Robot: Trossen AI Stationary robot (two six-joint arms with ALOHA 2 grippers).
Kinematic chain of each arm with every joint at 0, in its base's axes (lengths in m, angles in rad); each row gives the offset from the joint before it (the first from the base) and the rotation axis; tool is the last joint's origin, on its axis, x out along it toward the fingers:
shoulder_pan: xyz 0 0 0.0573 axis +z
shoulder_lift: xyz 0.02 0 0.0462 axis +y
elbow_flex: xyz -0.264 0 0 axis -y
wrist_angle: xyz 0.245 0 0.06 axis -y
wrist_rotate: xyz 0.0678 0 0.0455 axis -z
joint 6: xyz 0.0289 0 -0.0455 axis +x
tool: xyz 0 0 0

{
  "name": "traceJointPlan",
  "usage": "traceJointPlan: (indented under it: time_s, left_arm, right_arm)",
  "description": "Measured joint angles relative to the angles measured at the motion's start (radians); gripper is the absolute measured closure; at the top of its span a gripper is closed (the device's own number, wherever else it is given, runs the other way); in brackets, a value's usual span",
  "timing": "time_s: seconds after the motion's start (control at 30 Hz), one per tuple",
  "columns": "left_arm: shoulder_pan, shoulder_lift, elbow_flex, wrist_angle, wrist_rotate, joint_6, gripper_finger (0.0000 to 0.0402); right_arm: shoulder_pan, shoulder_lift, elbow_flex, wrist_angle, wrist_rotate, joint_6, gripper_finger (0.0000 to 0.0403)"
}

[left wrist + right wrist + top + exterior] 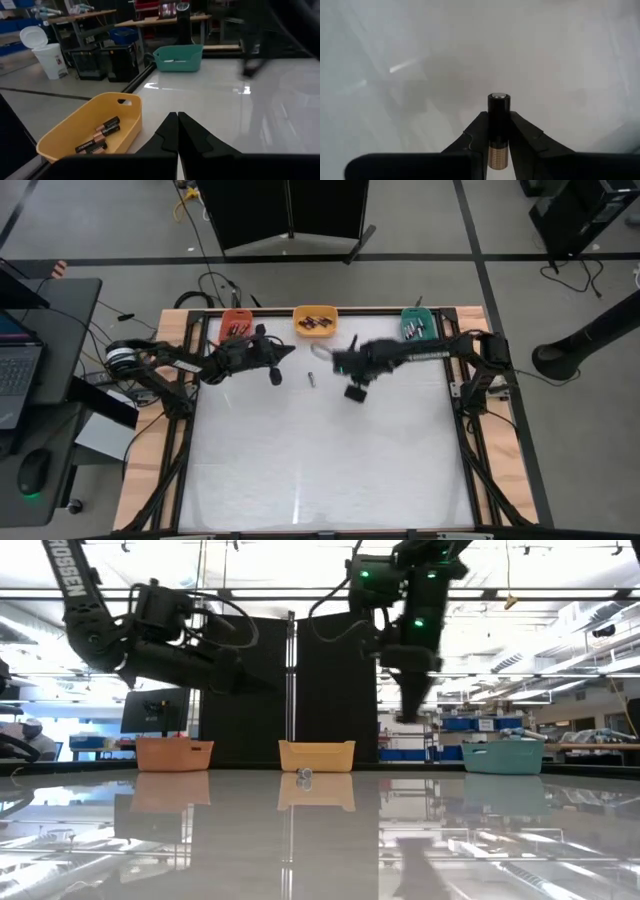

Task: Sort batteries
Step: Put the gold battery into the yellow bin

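Only right gripper visibly pinches battery.

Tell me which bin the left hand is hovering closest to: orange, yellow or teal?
The yellow bin, at the table's far edge. The left hand, shut and empty, sits just in front of it; the orange bin is further left, the teal bin beyond the right hand.

Bright, even overhead light; ceiling strips glare and mirror off the glossy table in low view. Right arm is motion-blurred. Right wrist background is washed out, soft.
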Motion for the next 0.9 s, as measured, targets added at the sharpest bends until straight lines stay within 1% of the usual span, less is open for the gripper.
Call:
traceJointPlan:
  time_s: [0.13, 0.23, 0.37, 0.47, 0.53, 0.63, 0.77, 0.9]
  left_arm:
    - [0.000, -0.048, -0.044, 0.011, 0.021, -0.001, 0.0396]
    - [0.000, -0.054, -0.066, 0.025, 0.026, -0.001, 0.0396]
    - [0.000, -0.054, -0.074, 0.027, 0.026, -0.001, 0.0396]
    - [0.000, -0.054, -0.074, 0.031, 0.026, -0.001, 0.0396]
    - [0.000, -0.054, -0.074, 0.054, 0.027, -0.001, 0.0396]
    - [0.000, -0.054, -0.074, 0.062, 0.027, -0.001, 0.0396]
    - [0.000, -0.054, -0.073, 0.072, 0.033, -0.001, 0.0396]
    - [0.000, -0.054, -0.073, 0.071, 0.036, -0.001, 0.0396]
  right_arm:
    - [-0.127, -0.001, 0.077, 0.087, 0.005, -0.163, 0.0340]
    - [-0.212, -0.001, 0.118, 0.175, -0.007, -0.286, 0.0343]
    - [-0.302, 0.031, 0.182, 0.225, -0.051, -0.374, 0.0342]
    - [-0.338, 0.107, 0.257, 0.210, -0.055, -0.442, 0.0342]
    - [-0.351, 0.168, 0.328, 0.190, -0.076, -0.484, 0.0342]
    - [-0.369, 0.259, 0.448, 0.165, -0.126, -0.520, 0.0341]
    - [-0.386, 0.374, 0.600, 0.124, -0.138, -0.575, 0.0341]
    - [-0.404, 0.471, 0.720, 0.089, -0.154, -0.604, 0.0341]
